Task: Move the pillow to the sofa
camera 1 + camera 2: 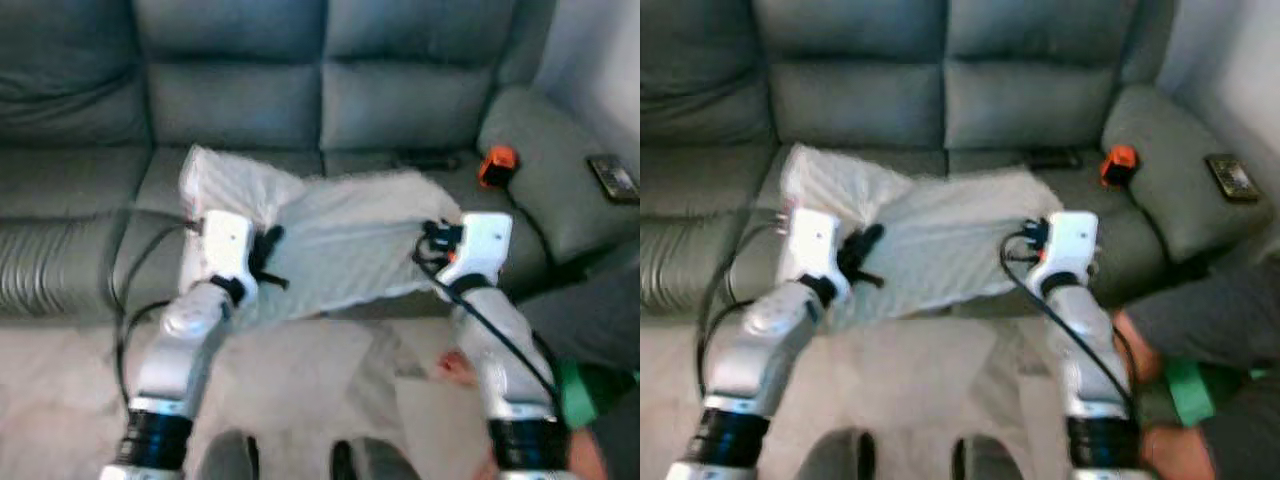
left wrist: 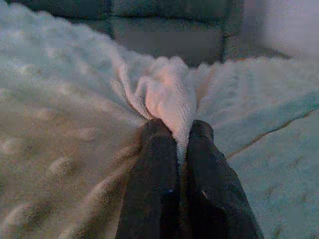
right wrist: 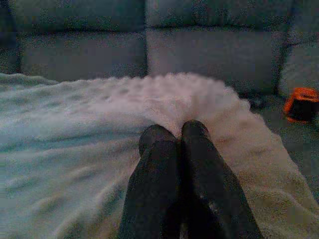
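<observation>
A white fluffy pillow (image 1: pixel 340 240) hangs over the front of the grey sofa (image 1: pixel 240 100), spread across the middle seat cushions. My left gripper (image 1: pixel 268 250) is shut on the pillow's left side; in the left wrist view a fold of pillow fabric (image 2: pixel 169 94) is pinched between the black fingers (image 2: pixel 152 169). My right gripper (image 1: pixel 430 240) is shut on the pillow's right edge. In the right wrist view its fingers (image 3: pixel 199 159) press together at the pillow's rim (image 3: pixel 189 97).
An orange object (image 1: pixel 497 165) and a dark flat remote (image 1: pixel 430 160) lie on the right seat. A dark device (image 1: pixel 613 178) rests on the right armrest. A person with dark grey sleeves (image 1: pixel 585 390) crouches at the lower right. Pale floor (image 1: pixel 300 370) lies before the sofa.
</observation>
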You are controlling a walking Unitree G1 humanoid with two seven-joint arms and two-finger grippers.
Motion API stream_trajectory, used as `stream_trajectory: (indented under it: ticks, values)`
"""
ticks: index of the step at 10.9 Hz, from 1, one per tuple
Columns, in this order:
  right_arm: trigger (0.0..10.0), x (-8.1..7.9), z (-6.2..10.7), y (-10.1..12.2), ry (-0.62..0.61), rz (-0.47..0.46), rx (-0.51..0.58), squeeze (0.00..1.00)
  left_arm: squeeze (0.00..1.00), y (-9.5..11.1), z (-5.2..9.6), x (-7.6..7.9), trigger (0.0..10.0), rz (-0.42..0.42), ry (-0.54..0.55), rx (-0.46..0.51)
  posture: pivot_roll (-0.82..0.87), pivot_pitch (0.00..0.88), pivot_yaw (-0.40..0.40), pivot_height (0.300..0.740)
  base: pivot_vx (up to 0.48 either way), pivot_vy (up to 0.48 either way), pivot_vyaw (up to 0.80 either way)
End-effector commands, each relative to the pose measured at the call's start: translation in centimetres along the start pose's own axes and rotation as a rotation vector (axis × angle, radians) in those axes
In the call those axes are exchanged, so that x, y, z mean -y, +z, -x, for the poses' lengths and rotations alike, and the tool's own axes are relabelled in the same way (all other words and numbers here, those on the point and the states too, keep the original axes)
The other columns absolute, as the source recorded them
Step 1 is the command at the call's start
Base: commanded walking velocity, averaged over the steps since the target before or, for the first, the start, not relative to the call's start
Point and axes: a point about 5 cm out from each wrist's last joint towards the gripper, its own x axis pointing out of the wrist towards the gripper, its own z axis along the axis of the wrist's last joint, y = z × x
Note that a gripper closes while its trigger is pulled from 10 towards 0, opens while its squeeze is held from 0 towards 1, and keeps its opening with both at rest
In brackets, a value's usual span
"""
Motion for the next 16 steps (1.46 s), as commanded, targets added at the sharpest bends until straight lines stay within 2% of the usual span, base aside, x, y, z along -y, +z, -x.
stream_trajectory:
  ticks: [1, 6, 11, 12, 16]
  values:
    - [10.0, 0.47, 0.15, 0.19, -0.015, 0.012, 0.006, 0.00, 0.00, 0.32, 0.01, -0.08, 10.0, -0.007, 0.004, 0.012, -0.05, 0.156, -0.068, 0.740, 0.349, 0.330, -0.64]
    - [10.0, 0.33, -0.06, 0.42, -0.010, 0.010, 0.014, 0.00, 0.00, 0.36, -0.27, -0.03, 10.0, -0.007, 0.009, 0.009, -0.05, 0.153, -0.067, 0.740, 0.152, 0.411, 0.00]
    - [10.0, 0.39, -0.20, 0.82, 0.000, 0.022, 0.037, 0.00, 0.00, 0.42, -0.59, 0.06, 10.0, -0.036, 0.054, 0.023, -0.05, 0.145, -0.070, 0.740, 0.000, 0.436, 0.00]
    - [10.0, 0.46, -0.19, 0.82, -0.002, 0.023, 0.039, 0.00, 0.00, 0.48, -0.68, 0.10, 10.0, -0.015, 0.081, 0.039, -0.06, 0.142, -0.068, 0.740, 0.000, 0.439, 0.00]
    - [10.0, 0.48, -0.07, 1.00, -0.005, 0.050, 0.055, 0.00, 0.00, 0.64, -0.62, 0.32, 10.0, -0.001, 0.072, 0.061, -0.05, 0.138, -0.073, 0.740, 0.000, 0.000, 0.13]
